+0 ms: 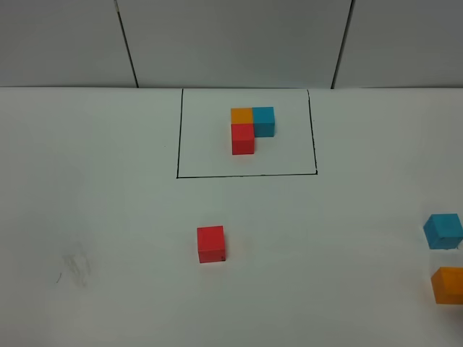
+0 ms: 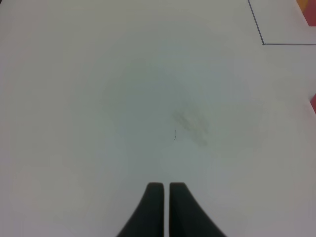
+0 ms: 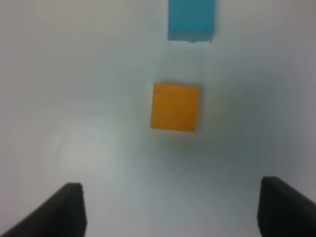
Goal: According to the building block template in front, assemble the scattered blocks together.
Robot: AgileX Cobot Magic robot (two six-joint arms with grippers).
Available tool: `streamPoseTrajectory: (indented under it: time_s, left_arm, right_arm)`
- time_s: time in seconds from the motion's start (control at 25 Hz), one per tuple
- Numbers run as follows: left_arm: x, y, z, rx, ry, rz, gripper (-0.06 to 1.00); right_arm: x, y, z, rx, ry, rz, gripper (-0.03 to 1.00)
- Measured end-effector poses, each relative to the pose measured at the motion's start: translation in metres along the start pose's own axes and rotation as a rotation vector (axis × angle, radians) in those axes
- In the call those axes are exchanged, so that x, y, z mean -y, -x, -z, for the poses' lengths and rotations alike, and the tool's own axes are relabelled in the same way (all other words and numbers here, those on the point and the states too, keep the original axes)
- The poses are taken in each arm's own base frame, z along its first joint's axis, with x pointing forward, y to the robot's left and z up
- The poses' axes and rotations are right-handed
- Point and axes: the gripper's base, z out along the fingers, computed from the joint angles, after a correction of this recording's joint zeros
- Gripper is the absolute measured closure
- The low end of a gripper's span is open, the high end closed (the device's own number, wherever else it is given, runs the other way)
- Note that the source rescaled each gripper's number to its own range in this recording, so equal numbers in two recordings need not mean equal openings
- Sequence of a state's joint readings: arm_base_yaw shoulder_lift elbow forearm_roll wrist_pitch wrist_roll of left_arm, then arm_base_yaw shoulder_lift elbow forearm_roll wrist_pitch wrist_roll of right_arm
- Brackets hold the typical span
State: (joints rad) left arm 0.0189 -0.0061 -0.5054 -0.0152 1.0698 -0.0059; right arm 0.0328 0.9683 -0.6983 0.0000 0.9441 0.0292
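— At the right edge of the high view, what lies there?

— Two of the three loose pieces: the loose cyan cube (image 1: 443, 230) and, lower in that view, the loose orange cube (image 1: 448, 285), which the picture border cuts. They are near each other but apart. The loose red cube (image 1: 210, 243) stands alone in the middle of the white table (image 1: 108, 217), with bare room on all sides.

— And the building block template (image 1: 249, 126)?

— It is at the far side, inside the black frame (image 1: 178, 137): three joined cubes, one orange, one cyan, one red, in an L. So six cubes in total, two of each colour.

— Which view shows the grippers?

— Only the wrist views. The left gripper (image 2: 166, 190) has its fingers pressed together, holding nothing, above a grey smudge (image 2: 190, 123) and bare surface. The right gripper (image 3: 172, 190) is spread wide; the loose orange cube lies ahead of its fingers, not between them, and the cyan one beyond.
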Motion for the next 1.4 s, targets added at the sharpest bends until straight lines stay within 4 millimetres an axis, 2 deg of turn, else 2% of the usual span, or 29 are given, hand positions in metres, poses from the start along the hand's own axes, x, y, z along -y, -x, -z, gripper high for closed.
streamPoseTrajectory:
  time_s: [0.16,0.48,0.96,1.4]
  left_arm:
    - [0.0,0.0,0.0,0.0,0.0,0.0,0.94]
    - [0.0,0.0,0.0,0.0,0.0,0.0,0.94]
    - [0.0,0.0,0.0,0.0,0.0,0.0,0.94]
    - [0.0,0.0,0.0,0.0,0.0,0.0,0.94]
  right_arm:
    - [0.0,-0.013,-0.022,-0.011,0.006,-0.006,0.17]
    - [-0.001,-0.017,-0.053,-0.048,0.01,-0.025,0.17]
    - [-0.002,-0.008,-0.099,-0.121,0.022,-0.055,0.17]
    - [-0.001,-0.005,-0.127,-0.15,0.004,-0.028,0.17]
